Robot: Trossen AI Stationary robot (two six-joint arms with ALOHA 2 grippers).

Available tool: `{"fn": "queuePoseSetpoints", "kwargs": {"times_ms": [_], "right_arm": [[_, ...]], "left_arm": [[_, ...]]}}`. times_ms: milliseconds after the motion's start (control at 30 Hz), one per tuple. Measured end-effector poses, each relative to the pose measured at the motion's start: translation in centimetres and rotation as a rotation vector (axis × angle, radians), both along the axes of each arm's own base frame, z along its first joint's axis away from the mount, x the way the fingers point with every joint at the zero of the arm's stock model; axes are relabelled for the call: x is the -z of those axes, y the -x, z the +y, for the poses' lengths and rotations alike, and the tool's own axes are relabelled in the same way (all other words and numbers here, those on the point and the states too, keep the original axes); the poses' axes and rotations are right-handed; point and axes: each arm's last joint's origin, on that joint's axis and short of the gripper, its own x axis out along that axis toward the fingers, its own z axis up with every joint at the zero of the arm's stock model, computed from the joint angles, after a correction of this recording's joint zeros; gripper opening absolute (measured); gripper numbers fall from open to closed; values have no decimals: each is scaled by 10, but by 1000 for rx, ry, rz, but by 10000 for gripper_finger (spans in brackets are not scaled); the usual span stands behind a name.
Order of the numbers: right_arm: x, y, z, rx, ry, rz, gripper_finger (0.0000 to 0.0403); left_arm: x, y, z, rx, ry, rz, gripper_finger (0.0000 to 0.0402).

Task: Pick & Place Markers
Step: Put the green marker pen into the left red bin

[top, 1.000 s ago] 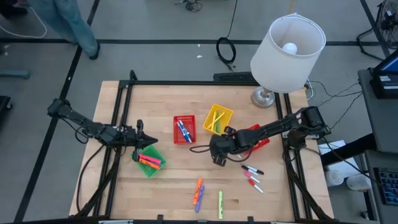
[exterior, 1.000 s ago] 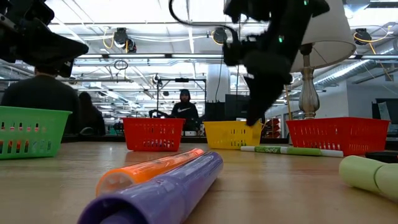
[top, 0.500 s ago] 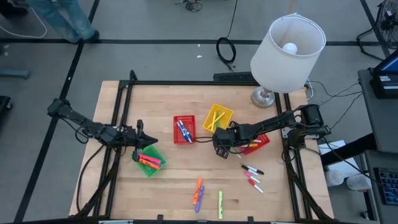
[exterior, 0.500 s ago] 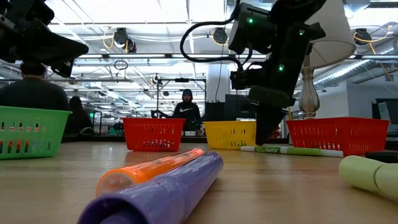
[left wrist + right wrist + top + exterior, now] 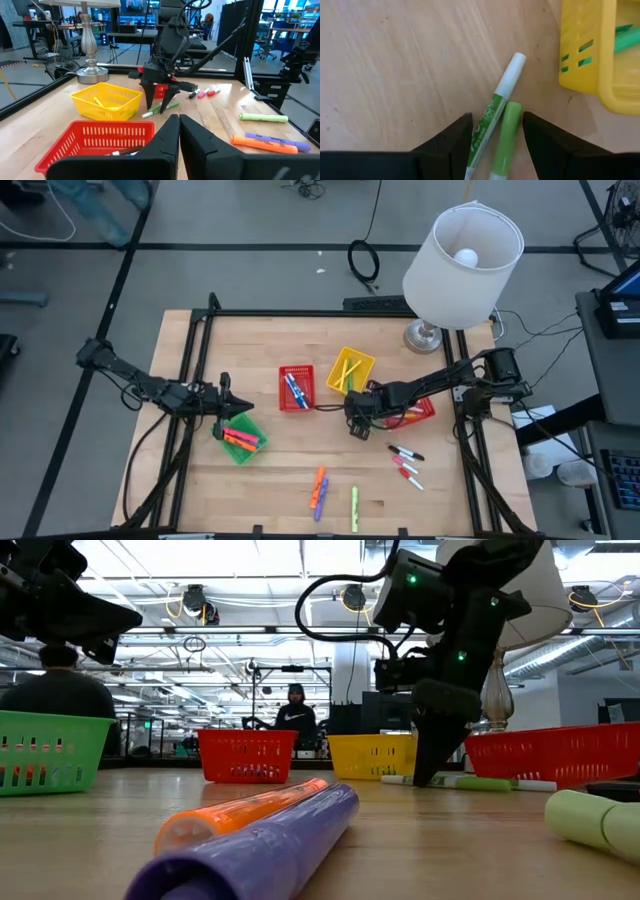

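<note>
Right end effector (image 5: 358, 416) has lowered onto the wooden table (image 5: 270, 470); people sit beyond.

Bright overhead ceiling lights (image 5: 195, 602) glare (low view); near markers (image 5: 260, 830) blurred.

Baskets: four, namely one green basket (image 5: 45, 745), one yellow basket (image 5: 362, 360), and two red: a middle red basket (image 5: 283, 392) and a right red basket (image 5: 425, 408).

Loose markers on the table: eight.
- Three fat ones: orange highlighter (image 5: 318, 480), purple highlighter (image 5: 323, 498), green highlighter (image 5: 354, 508).
- Three thin ones: black pen (image 5: 405, 452), red pen (image 5: 404, 465), pink pen (image 5: 413, 479).
- Two side by side: white-barrelled green pen (image 5: 492, 125), plain green pen (image 5: 506, 135).

Markers inside the baskets: several, too small to count.

Lamp (image 5: 462, 252): one.

Robot arms: two, a left arm (image 5: 150, 388) and a right arm (image 5: 440, 385).

People beyond the table: at least two.
</note>
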Motion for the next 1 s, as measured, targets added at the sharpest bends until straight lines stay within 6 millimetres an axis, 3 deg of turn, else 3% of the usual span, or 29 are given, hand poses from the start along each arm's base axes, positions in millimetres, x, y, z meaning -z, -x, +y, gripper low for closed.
{"fn": "queuePoseSetpoints", "kwargs": {"times_ms": [467, 1000], "right_arm": [[-3, -8, 24, -163, -37, -99, 113], [-11, -18, 40, -259, -49, -244, 84]], "left_arm": [[0, 0, 0, 0, 1, 0, 21], [0, 0, 0, -1, 3, -1, 21]]}}
